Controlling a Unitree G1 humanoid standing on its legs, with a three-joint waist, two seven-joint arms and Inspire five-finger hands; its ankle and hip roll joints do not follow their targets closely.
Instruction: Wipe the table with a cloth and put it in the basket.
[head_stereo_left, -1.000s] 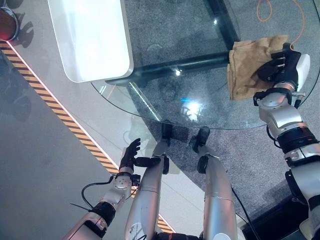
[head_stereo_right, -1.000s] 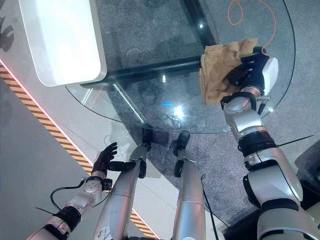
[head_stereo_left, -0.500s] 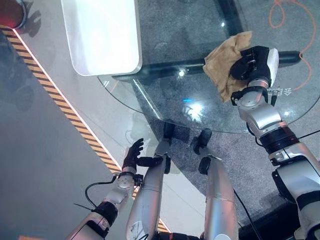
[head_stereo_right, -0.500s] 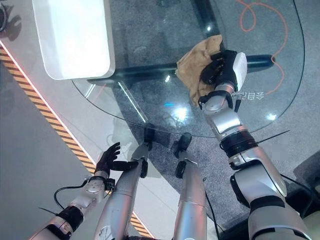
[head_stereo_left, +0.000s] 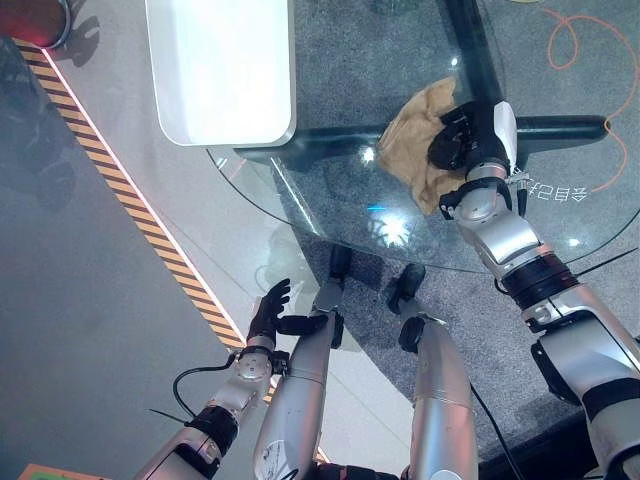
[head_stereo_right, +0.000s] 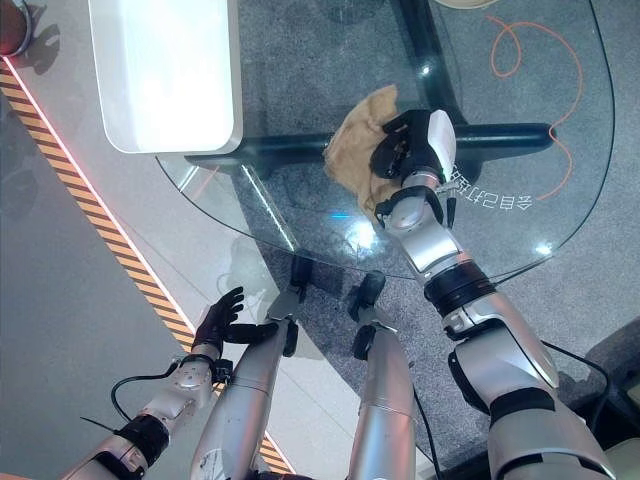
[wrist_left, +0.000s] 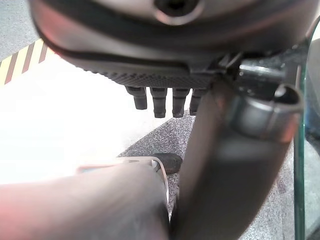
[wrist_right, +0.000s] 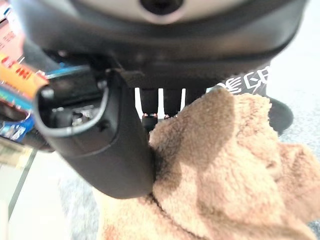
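Right hand (head_stereo_right: 412, 148): upper centre, fingers curled on brown cloth (head_stereo_right: 355, 155), holding it bunched over glass tabletop (head_stereo_right: 560, 210) for wiping.
Left hand (head_stereo_right: 222, 322): lower left, fingers relaxed, holding nothing, kept clear.

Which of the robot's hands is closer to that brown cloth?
The right hand: it holds the brown cloth over the glass table. The left hand hangs low, off the table.

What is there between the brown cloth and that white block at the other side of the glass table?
In the left eye view, only bare glass table separates the cloth from the white block; the dark frame shows beneath it.
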